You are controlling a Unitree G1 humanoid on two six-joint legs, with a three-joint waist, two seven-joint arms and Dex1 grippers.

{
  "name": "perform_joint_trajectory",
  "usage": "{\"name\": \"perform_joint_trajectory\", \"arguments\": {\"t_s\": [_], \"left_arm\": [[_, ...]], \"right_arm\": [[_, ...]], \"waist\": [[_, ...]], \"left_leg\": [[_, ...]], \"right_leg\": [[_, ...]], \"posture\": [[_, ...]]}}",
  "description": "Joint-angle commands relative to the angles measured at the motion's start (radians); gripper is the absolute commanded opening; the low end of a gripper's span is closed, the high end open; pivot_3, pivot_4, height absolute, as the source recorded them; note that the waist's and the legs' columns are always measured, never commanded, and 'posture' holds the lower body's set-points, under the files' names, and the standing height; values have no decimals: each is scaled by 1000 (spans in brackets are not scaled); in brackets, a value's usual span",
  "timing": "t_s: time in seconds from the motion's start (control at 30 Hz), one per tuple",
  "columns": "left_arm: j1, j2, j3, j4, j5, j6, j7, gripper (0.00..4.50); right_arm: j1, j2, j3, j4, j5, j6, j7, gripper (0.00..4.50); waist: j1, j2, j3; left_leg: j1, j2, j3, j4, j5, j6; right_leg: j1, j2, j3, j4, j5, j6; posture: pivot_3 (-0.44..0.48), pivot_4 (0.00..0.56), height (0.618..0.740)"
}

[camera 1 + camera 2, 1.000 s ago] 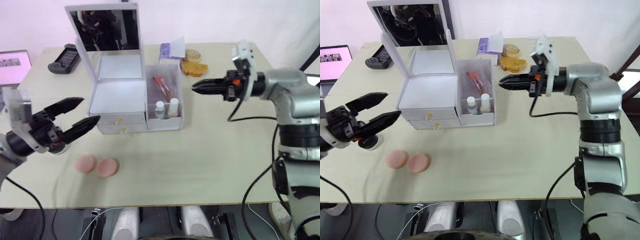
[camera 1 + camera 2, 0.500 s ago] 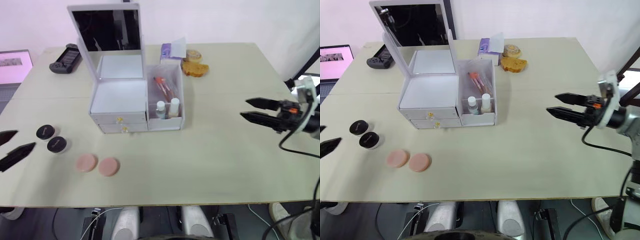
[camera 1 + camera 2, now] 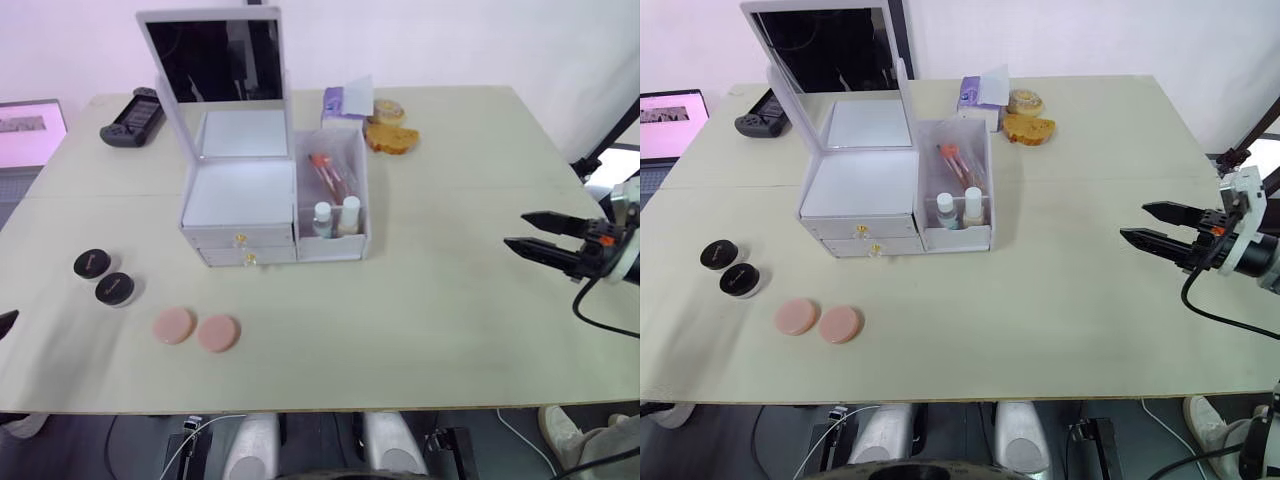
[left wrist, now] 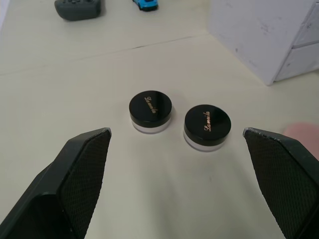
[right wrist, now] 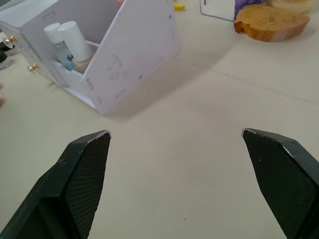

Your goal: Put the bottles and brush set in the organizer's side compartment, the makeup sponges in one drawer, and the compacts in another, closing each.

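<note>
1. Right gripper (image 3: pixel 1152 228): two black fingers spread wide apart, holding nothing and touching nothing; it hangs over the right edge of the pale beige table (image 3: pixel 1060 300), well apart from the organizer.
2. Left gripper (image 4: pixel 177 144): in its wrist view the fingers stand wide apart and empty, with the two compacts lying on the table between and beyond them, untouched.
3. White plastic organizer with a raised mirror lid (image 3: pixel 855 190): stands at the table's middle-left; both of its drawers, each with a small gold knob, are shut.
4. Clear side compartment (image 3: pixel 958 215): on the organizer's right; it holds two small white-capped bottles (image 3: pixel 957 208) upright at the front and a red-tipped brush set (image 3: pixel 960 165) behind them.
5. Two round black-lidded compacts (image 3: pixel 728 268): side by side on the table, left of the organizer.
6. Two round pink makeup sponges (image 3: pixel 818 320): flat on the table, just beside each other, in front of the organizer and near the compacts.
</note>
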Motion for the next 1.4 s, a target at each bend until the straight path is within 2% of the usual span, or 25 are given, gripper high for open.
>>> {"name": "perform_joint_trajectory", "arguments": {"t_s": [0.03,0.17,0.3,0.47,0.57,0.67,0.77,0.9,1.0,1.1,1.23,1.33,1.4], "left_arm": [[6,0,37,-30,-18,5,-4,4500],[43,-23,53,-119,-64,95,-1,4500],[112,-79,87,-291,-114,162,18,4500],[199,-167,105,-525,-158,211,58,4500],[243,-233,99,-714,-204,247,128,4500],[278,-320,56,-934,-256,293,263,4500],[284,-402,-40,-1148,-330,348,459,4500],[252,-504,-275,-1407,-256,405,767,4500],[212,-516,-448,-1466,-174,425,972,4500],[120,-540,-610,-1468,-75,456,1170,4500],[22,-580,-718,-1465,-60,586,1344,4500],[-30,-582,-741,-1414,-86,633,1339,4500],[-63,-588,-767,-1360,-44,618,1332,4500]], "right_arm": [[-7,-20,-1,-25,25,8,11,4468],[-46,-22,51,-144,84,101,20,4468],[-126,-14,153,-349,181,220,36,4468],[-265,24,240,-406,242,295,17,4468],[-336,57,305,-442,253,316,8,4468],[-393,104,355,-492,263,333,-27,4468],[-402,148,391,-559,228,308,-100,4468],[-396,153,387,-621,239,346,-179,4468],[-408,138,351,-638,286,444,-261,4468],[-426,138,291,-657,322,500,-348,4468],[-463,112,230,-670,395,624,-438,4468],[-488,96,200,-679,458,702,-491,4468],[-485,81,185,-702,486,738,-520,4468]], "waist": [[0,0,0],[-5,0,0],[-11,0,0],[2,-2,0],[7,-4,0],[7,-5,0],[11,-5,0],[25,-7,0],[32,-7,0],[33,-6,0],[31,-7,0],[30,-7,0],[32,-7,0]], "left_leg": [[0,0,0,0,0,0],[1,0,1,0,0,0],[1,1,2,-1,0,0],[0,1,3,0,0,0],[0,1,4,0,-1,0],[0,1,4,0,-1,0],[0,2,5,1,-1,0],[0,1,6,2,-1,0],[0,1,6,3,-1,0],[1,1,6,3,-1,0],[0,1,6,3,-1,1],[0,1,6,3,-2,3],[1,1,6,3,-2,3]], "right_leg": [[0,0,0,0,0,0],[0,0,1,1,0,0],[-1,0,2,1,0,0],[-1,0,2,-1,0,0],[-1,0,2,-1,0,0],[-1,0,2,-1,0,0],[-1,0,2,-1,0,0],[0,0,4,-1,1,1],[1,0,4,0,1,1],[1,0,4,0,1,0],[1,0,4,-1,1,0],[1,1,4,0,1,0],[1,1,3,0,1,0]], "posture": [[0,150,740],[0,150,740],[0,150,740],[0,150,740],[0,150,740],[0,150,740],[0,150,740],[0,150,740],[0,150,740],[0,150,740],[0,150,740],[0,150,740],[0,150,740]]}}
